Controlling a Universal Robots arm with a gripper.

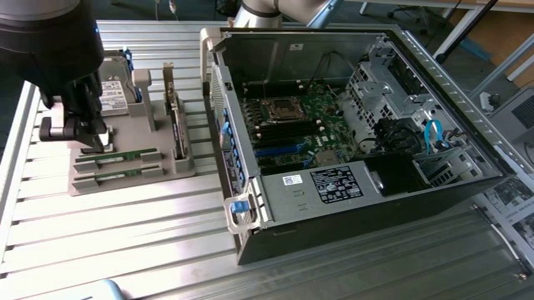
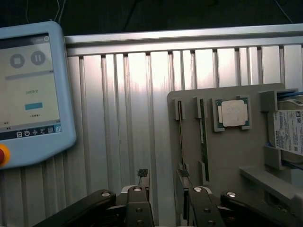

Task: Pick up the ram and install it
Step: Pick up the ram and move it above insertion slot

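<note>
Part-open end effector [image 2: 163, 179] hovers just short of the ram [image 2: 180, 137] in its grey holder [image 2: 227, 156], the pickup seemingly needing closer centring over it.

And there it was: the black end effector [image 1: 84, 140] hung low at the exterior view's left, over the end of the grey holder [image 1: 162, 169] that sat on the ribbed metal surface [image 1: 125, 237]. Two green boards lay on edge in the holder's slots. One ram stick [image 1: 117, 156] was closest to the end effector, and a second ram stick [image 1: 117, 177] lay just beside it, both seated. A labelled hard drive [image 1: 117, 94] sat behind the end effector, and a card [image 1: 175, 122] stood upright near the case. At the right, the computer case [image 1: 434, 206] lay wide open. Its green motherboard [image 1: 309, 125] was exposed, the processor socket [image 1: 279, 109] in plain sight, and a blue cable [image 1: 432, 134] looped beside the drive cage.
</note>
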